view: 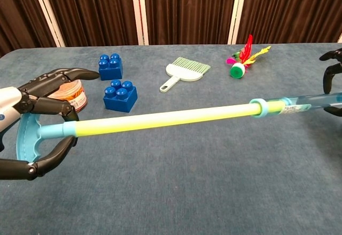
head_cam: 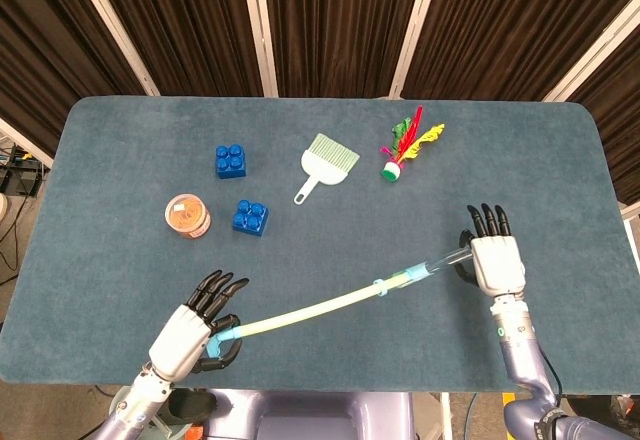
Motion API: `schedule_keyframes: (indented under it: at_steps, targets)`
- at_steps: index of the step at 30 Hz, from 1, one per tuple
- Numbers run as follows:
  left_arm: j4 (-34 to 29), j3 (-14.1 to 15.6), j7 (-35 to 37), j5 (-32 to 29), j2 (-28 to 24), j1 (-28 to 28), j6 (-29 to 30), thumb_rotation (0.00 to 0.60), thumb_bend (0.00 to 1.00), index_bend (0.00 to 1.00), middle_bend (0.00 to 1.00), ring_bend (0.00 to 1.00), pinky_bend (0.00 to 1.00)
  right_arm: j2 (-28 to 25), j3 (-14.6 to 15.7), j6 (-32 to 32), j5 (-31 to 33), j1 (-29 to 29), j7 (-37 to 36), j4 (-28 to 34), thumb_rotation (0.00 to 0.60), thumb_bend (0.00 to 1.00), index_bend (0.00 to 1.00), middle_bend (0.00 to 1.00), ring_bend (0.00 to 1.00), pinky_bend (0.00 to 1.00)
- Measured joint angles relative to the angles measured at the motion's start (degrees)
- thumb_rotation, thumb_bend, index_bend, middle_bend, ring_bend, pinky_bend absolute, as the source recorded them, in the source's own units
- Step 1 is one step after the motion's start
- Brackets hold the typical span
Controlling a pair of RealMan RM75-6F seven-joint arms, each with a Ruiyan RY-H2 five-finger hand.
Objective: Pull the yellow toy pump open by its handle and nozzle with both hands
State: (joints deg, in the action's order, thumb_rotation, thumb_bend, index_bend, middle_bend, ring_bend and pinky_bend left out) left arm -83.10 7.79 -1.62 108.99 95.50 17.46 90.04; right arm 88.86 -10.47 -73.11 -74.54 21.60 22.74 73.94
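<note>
While your left hand [head_cam: 185, 332] grips the pump [head_cam: 330, 307] handle [view: 28, 139], your right hand [head_cam: 496, 263] fingers grip its nozzle [head_cam: 447, 257]; blocks [head_cam: 250, 217], can [head_cam: 186, 214], brush [head_cam: 324, 163] lie beyond the pump.

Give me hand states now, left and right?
Left hand: holding the pump's blue handle.
Right hand: holding the pump's clear nozzle end.

Left hand [view: 26, 133] grips pump [view: 171, 118] handle; right hand [view: 334, 83] holds nozzle.
</note>
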Motion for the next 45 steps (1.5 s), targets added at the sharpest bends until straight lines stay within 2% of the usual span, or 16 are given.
schedule_keyframes:
  at_steps: [7,13,16,18,20,25,27,30,37,39,41,43,45]
  targets:
    - [0.4,-0.8,0.5,-0.8,-0.4,-0.2,-0.1,0.600,0.76,0.69,0.07,0.00,0.00,-0.7,-1.1,-3.8,0.8,-0.9,3.7,-0.7,0.600,0.42,0.74,0.13,0.00,0.00]
    - [1.4,-1.6,1.4,-1.8,-0.4,-0.2,-0.5,0.600,0.76,0.68,0.07,0.00,0.00,-2.5,-2.0,-6.1,1.5,-1.9,5.5,1.4,0.600,0.43,0.74,0.13,0.00,0.00]
    - [1.9,-2.0,1.7,-2.1,-0.2,0.0,-0.9,0.600,0.69,0.55,0.05,0.00,0.00,-3.2,-1.8,-6.4,1.5,-2.1,6.1,2.7,0.600,0.43,0.74,0.13,0.00,0.00]
    - [2.5,-2.4,1.8,-2.5,0.1,0.2,-1.2,0.600,0.61,0.37,0.04,0.00,0.00,-3.4,-1.4,-6.4,1.3,-2.3,6.3,3.6,0.600,0.43,0.74,0.13,0.00,0.00]
    - [3.2,-3.0,1.9,-3.1,0.5,0.4,-1.7,0.600,0.57,0.27,0.03,0.00,0.00,-3.6,-0.6,-6.4,0.9,-2.5,6.5,4.6,0.600,0.43,0.74,0.13,0.00,0.00]
    - [4.8,-5.1,2.0,-5.6,1.6,1.1,-3.3,0.600,0.49,0.12,0.03,0.00,0.00,-3.3,1.4,-6.2,0.1,-3.1,7.5,5.5,0.600,0.43,0.72,0.12,0.00,0.00]
    - [5.5,-6.0,1.9,-6.9,2.2,1.3,-3.9,0.600,0.45,0.08,0.03,0.00,0.00,-2.9,2.4,-6.2,-0.1,-3.5,8.8,5.7,0.600,0.43,0.68,0.11,0.00,0.00]
    - [6.5,-7.1,1.7,-9.3,2.7,1.5,-5.2,0.600,0.41,0.05,0.02,0.00,0.00,-2.1,4.1,-6.3,-0.3,-4.4,10.7,6.0,0.600,0.42,0.57,0.08,0.00,0.00]
    - [7.8,-8.3,1.7,-12.7,2.8,1.7,-7.8,0.600,0.38,0.04,0.02,0.00,0.00,-1.6,6.6,-5.5,-0.6,-5.7,13.1,7.7,0.600,0.39,0.40,0.03,0.00,0.00]
    - [8.1,-8.3,1.4,-13.2,2.8,1.7,-8.4,0.600,0.38,0.04,0.01,0.00,0.00,-1.2,7.2,-5.2,-0.5,-5.9,13.2,7.7,0.600,0.31,0.31,0.01,0.00,0.00]
    - [8.3,-8.3,1.4,-13.6,2.9,1.8,-8.8,0.600,0.38,0.03,0.01,0.00,0.00,-0.8,8.0,-4.2,-0.2,-6.2,13.5,7.6,0.600,0.16,0.21,0.00,0.00,0.00]
    - [8.5,-8.1,1.5,-13.8,3.0,1.9,-9.2,0.600,0.37,0.03,0.01,0.00,0.00,-0.5,8.6,-3.0,0.1,-6.3,13.5,7.6,0.600,0.06,0.15,0.00,0.00,0.00]
    - [8.6,-8.0,1.3,-14.0,2.9,1.8,-9.3,0.600,0.37,0.02,0.00,0.00,0.00,-0.5,8.8,-2.4,0.2,-6.4,13.2,8.0,0.600,0.00,0.07,0.00,0.00,0.00]
